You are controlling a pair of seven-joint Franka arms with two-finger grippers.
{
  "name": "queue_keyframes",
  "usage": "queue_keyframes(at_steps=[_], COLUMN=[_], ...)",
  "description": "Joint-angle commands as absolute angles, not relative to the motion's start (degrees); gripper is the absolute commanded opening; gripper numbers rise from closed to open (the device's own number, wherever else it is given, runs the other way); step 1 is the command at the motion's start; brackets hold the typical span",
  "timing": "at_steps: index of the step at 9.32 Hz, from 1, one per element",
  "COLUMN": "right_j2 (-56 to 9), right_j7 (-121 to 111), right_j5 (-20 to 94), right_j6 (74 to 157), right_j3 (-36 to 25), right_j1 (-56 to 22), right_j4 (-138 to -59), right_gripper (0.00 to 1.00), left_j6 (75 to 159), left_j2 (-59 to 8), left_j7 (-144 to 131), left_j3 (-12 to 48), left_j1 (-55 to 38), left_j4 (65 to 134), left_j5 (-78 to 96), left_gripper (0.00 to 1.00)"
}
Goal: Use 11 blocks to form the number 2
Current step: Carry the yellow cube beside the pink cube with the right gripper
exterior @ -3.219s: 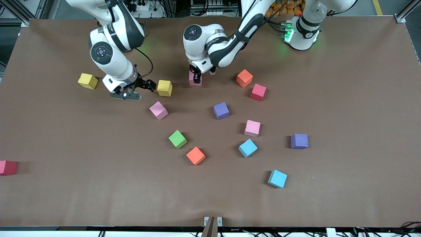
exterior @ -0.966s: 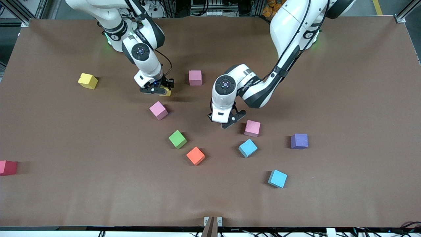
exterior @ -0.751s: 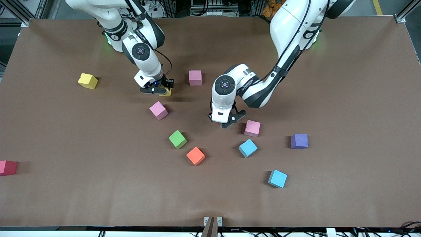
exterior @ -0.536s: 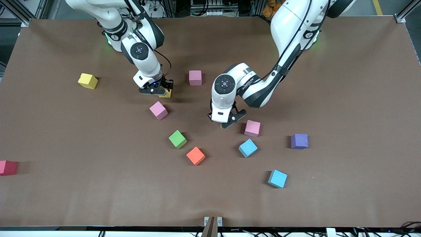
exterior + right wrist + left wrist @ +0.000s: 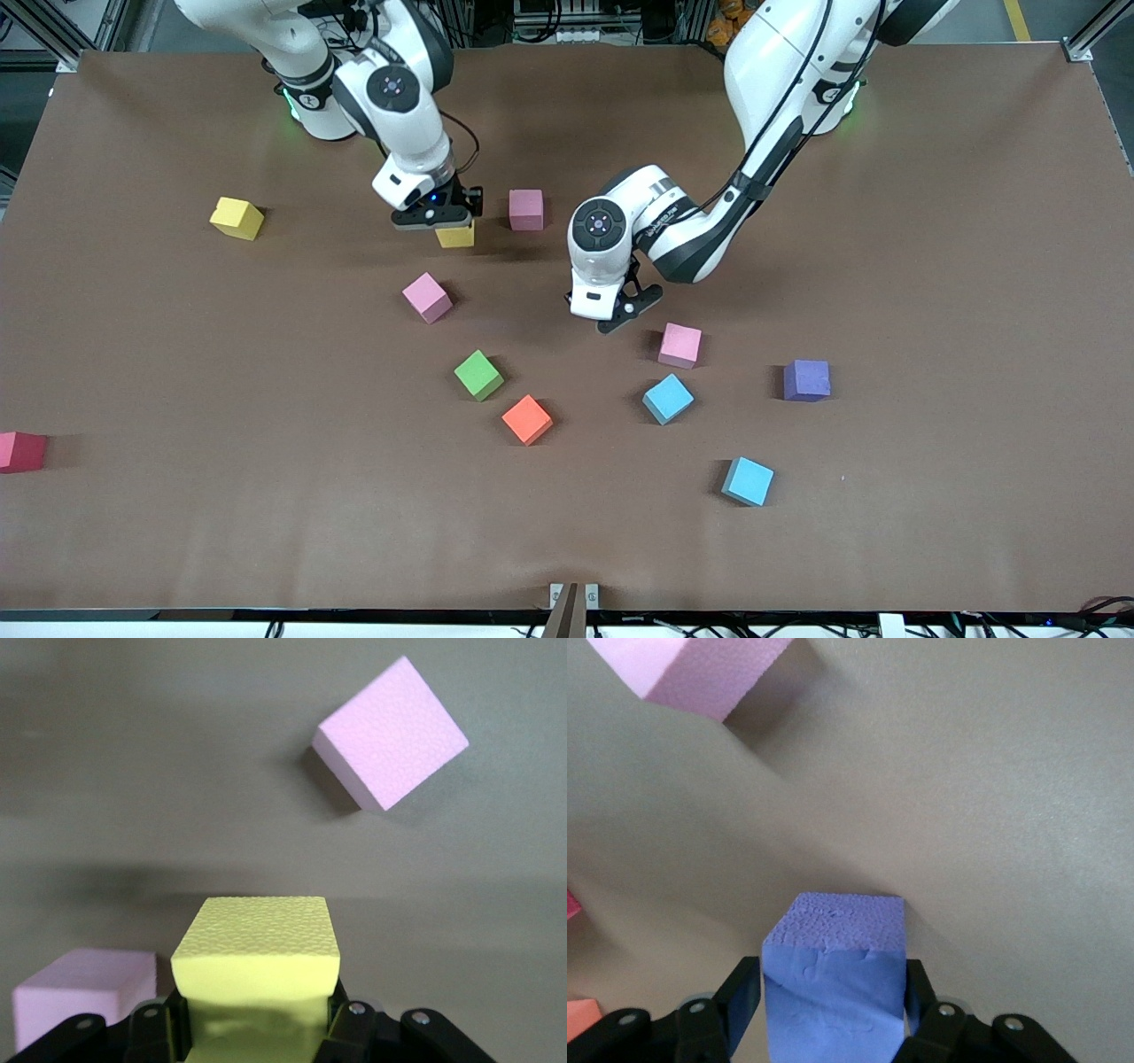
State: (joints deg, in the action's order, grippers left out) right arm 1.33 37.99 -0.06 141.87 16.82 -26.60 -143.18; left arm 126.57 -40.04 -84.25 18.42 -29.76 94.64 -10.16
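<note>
Front view, starting closest to the camera: a light blue block (image 5: pixel 748 481) sits alone on the brown counter (image 5: pixel 266 532), and a red cube (image 5: pixel 21 451) is way off at the right arm's end. Going farther in there's an orange block (image 5: pixel 527 419), another light blue block (image 5: pixel 667 398), a green block (image 5: pixel 478 374) and a purple block (image 5: pixel 806 380) toward the left arm's end. A bit farther again is a pink block (image 5: pixel 679 345), then a second pink block (image 5: pixel 427 297) sitting turned at an angle.

The left hand (image 5: pixel 611 312) hangs over the counter just beside that first pink block. Its wrist view shows it open over a second purple block (image 5: pixel 835 979), a finger (image 5: pixel 740 1003) to each side. No digit laid out anywhere, everything's scattered and apart.

Farther still, the right hand (image 5: pixel 436 213) is up over the counter gripping a yellow block (image 5: pixel 454 235), which pokes out under it. The right wrist view shows the block squeezed between the fingers (image 5: pixel 164 1023). A third pink block (image 5: pixel 525 209) sits just beside it toward the left arm's end, and a second yellow block (image 5: pixel 236 218) is well apart toward the right arm's end.
</note>
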Motion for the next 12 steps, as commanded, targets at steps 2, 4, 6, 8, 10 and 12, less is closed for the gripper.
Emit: queue_keyframes(at_steps=[2,4,6,8,10,12], right_j2=[2.29,1.93,0.1,-3.76,-6.67,-13.23], right_j7=[30.02,13.07,6.64,-1.63,-9.72,-16.21], right_j5=[-0.35,-0.09,0.7,0.18,-2.87,-6.58], right_j6=[128.0,125.95,126.47,129.01,129.37,131.04], right_j3=[19.06,19.16,23.09,25.91,26.54,27.24], right_j1=[-27.86,-28.3,-28.91,-28.92,-28.92,-28.39], right_j4=[-132.04,-130.26,-129.03,-126.57,-124.46,-121.05], right_gripper=[0.0,0.0,0.0,0.0,0.0,0.0], left_j6=[129.64,129.64,129.64,129.64,129.55,129.38], left_j2=[-38.94,-39.11,-39.37,-39.37,-39.72,-39.73], left_j7=[-85.96,-86.04,-85.7,-84.9,-87.35,-95.93], left_j3=[18.54,18.54,18.54,18.11,18.02,17.84], left_j1=[-30.15,-30.58,-30.15,-29.44,-29.97,-29.45], left_j4=[97.12,97.56,97.82,97.73,97.73,97.47], left_j5=[-11.16,-11.16,-11.16,-11.08,-10.99,-11.07], left_gripper=[0.74,0.74,0.74,0.38,0.0,0.0])
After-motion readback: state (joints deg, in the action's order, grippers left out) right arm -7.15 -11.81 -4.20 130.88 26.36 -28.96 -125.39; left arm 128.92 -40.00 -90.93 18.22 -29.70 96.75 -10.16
